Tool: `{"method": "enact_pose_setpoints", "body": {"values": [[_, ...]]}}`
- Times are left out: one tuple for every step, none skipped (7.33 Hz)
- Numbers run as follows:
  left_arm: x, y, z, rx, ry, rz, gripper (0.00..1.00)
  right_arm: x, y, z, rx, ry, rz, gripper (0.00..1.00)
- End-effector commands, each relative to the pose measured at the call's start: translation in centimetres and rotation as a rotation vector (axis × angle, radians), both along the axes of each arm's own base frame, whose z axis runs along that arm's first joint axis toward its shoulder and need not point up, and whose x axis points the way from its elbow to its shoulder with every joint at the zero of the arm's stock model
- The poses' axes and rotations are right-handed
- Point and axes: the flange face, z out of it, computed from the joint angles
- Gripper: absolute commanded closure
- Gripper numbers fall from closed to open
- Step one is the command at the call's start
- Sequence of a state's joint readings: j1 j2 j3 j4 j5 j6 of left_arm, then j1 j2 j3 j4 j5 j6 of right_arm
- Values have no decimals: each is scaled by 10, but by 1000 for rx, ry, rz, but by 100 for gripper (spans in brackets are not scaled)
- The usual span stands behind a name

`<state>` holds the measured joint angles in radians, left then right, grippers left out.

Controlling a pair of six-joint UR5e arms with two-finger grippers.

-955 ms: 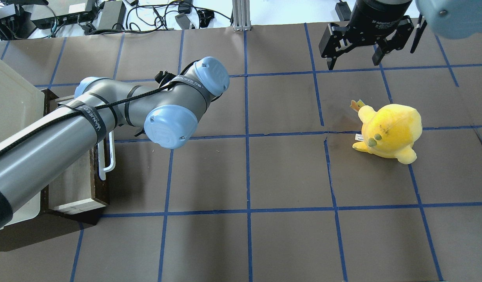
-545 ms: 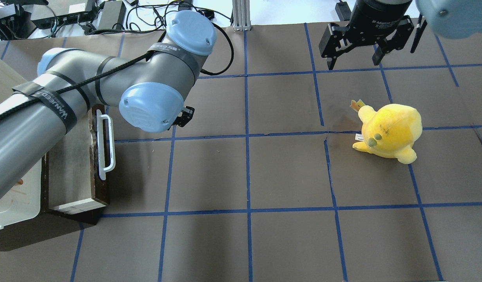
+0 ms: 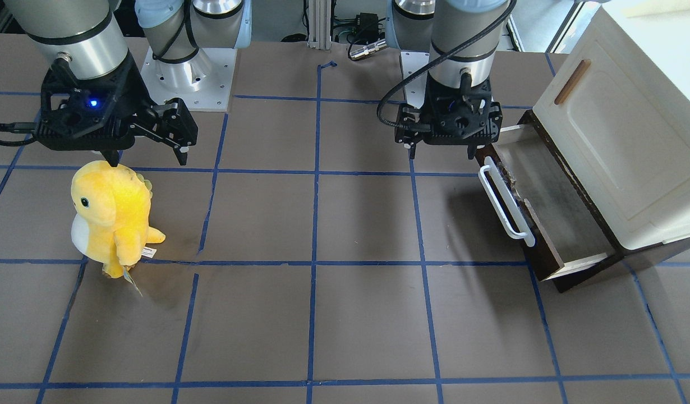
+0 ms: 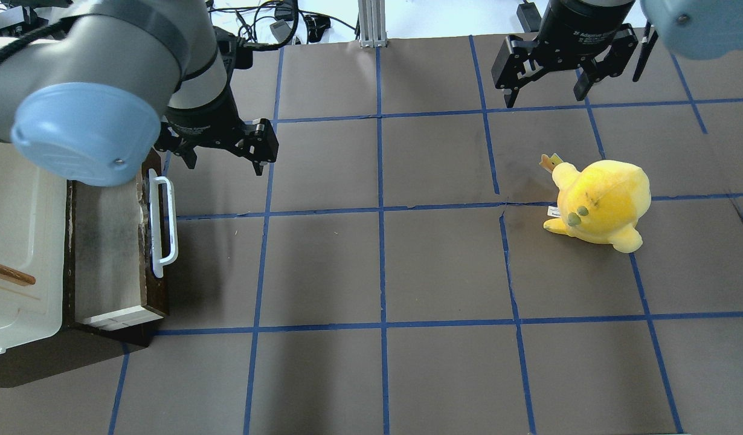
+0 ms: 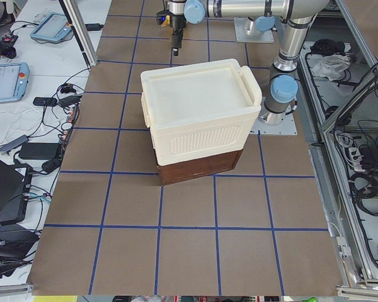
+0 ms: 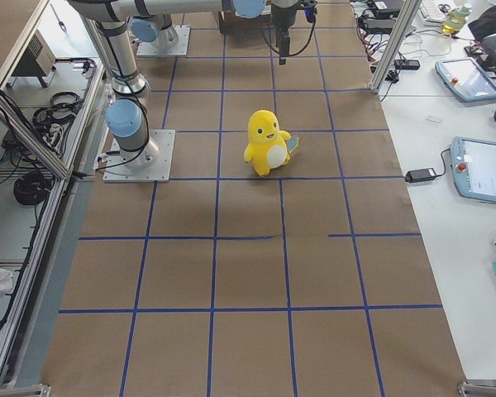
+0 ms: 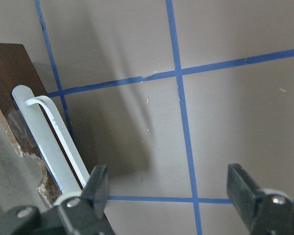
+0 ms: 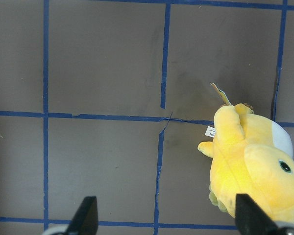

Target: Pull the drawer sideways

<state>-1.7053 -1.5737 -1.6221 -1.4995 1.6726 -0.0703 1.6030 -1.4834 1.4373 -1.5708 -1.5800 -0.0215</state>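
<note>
Both the left gripper [image 4: 225, 161] and the right gripper [image 4: 544, 98] hang open, empty; we judge the drawer [image 4: 106, 241] pulled out, so next we only retreat

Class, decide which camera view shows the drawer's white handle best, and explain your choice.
The front-facing view: the whole handle shows, both ends, at an angle. The overhead view also shows it whole, from above. The left wrist camera catches one end only. From the table's left end the cabinet hides it; the right-end view is too far.
</note>
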Motion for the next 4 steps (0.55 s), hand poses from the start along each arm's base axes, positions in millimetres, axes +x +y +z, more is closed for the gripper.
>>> {"method": "enact_pose_setpoints", "body": {"values": [[20, 15, 38, -46, 105, 55, 0, 0, 0, 0, 0, 0, 0, 0], [28, 15, 37, -45, 107, 72, 0, 0, 0, 0, 0, 0, 0, 0], [25, 17, 42, -49, 139, 68, 0, 0, 0, 0, 0, 0, 0, 0], [27, 17, 43, -54, 146, 74, 0, 0, 0, 0, 0, 0, 0, 0]]}}
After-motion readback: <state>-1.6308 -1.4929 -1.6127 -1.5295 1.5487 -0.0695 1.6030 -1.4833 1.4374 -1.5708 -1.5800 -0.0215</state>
